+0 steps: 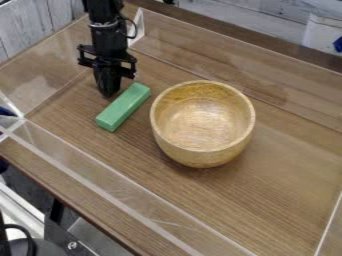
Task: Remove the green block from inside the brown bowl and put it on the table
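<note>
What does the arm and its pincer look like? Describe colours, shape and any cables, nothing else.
The arm is black, a slim upright column with blocky housings. Its pincer is also black, with two short, narrow fingers below a wider bracket. No markings can be made out, and cables are too blurred to tell.

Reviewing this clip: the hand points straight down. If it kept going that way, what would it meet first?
Probably the table. The hand sits shut, just beyond the far end of the green block, already low. Depth is unclear, so it might clip the block's end instead.
</note>
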Robot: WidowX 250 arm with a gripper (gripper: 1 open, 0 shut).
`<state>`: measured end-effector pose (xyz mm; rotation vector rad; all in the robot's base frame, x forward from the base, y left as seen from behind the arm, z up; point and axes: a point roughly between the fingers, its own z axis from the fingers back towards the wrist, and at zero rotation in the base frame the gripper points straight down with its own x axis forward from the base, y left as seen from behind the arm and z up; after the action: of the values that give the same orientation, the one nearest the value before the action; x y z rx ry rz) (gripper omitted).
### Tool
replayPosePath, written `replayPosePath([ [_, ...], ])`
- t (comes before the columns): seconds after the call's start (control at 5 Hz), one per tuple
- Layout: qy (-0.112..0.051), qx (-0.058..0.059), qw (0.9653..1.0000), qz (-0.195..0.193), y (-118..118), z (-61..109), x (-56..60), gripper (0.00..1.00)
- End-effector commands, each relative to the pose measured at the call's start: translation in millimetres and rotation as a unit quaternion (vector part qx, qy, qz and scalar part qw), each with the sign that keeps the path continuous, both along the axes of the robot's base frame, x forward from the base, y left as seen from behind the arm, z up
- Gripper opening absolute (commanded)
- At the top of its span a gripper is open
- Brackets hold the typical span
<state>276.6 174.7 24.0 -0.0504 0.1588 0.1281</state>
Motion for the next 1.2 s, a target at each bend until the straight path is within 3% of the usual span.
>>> replayPosePath([
  [0.0,-0.023,0.014,0.9996,0.003,8,16.1,9.0,1.00],
  [0.2,-0.024,0.014,0.9996,0.004,7,20.1,9.8,1.00],
  [0.4,-0.039,0.013,0.9991,0.000,4,37.8,12.2,1.00],
  [0.8,-0.091,0.024,0.9953,-0.020,-16,101.0,20.1,1.00],
  [1.0,-0.115,0.022,0.9927,-0.027,-26,127.9,18.9,1.00],
])
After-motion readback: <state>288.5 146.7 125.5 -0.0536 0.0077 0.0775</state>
